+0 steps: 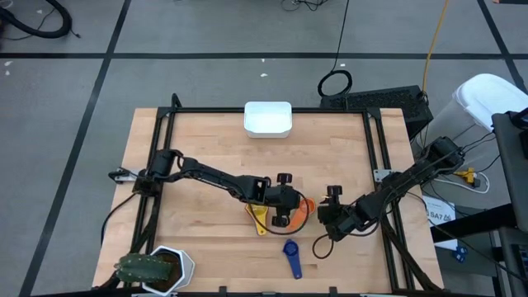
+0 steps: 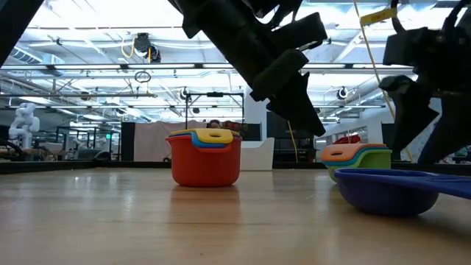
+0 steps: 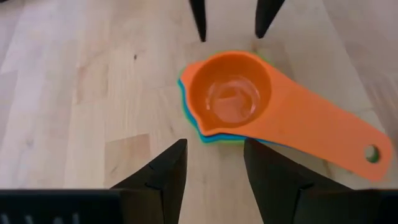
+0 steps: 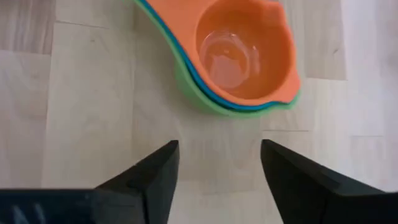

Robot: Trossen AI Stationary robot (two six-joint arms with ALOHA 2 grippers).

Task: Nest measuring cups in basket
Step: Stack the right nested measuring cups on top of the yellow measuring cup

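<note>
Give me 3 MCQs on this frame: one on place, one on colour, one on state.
1. Where is the basket?
A. at the table's far edge, away from both arms
B. under the left gripper
C. beside the potted plant

2. What colour is the top cup of the stack in front of the right gripper?
A. red
B. orange
C. yellow

3. What is in the right gripper's jaws?
A. the orange cup
B. the blue cup
C. nothing, they are open

Answers:
1 A: the high view shows it alone at the far edge.
2 B: an orange cup sits on blue and green ones.
3 C: the right wrist view shows bare table between the spread jaws, with the stack beyond them.
</note>
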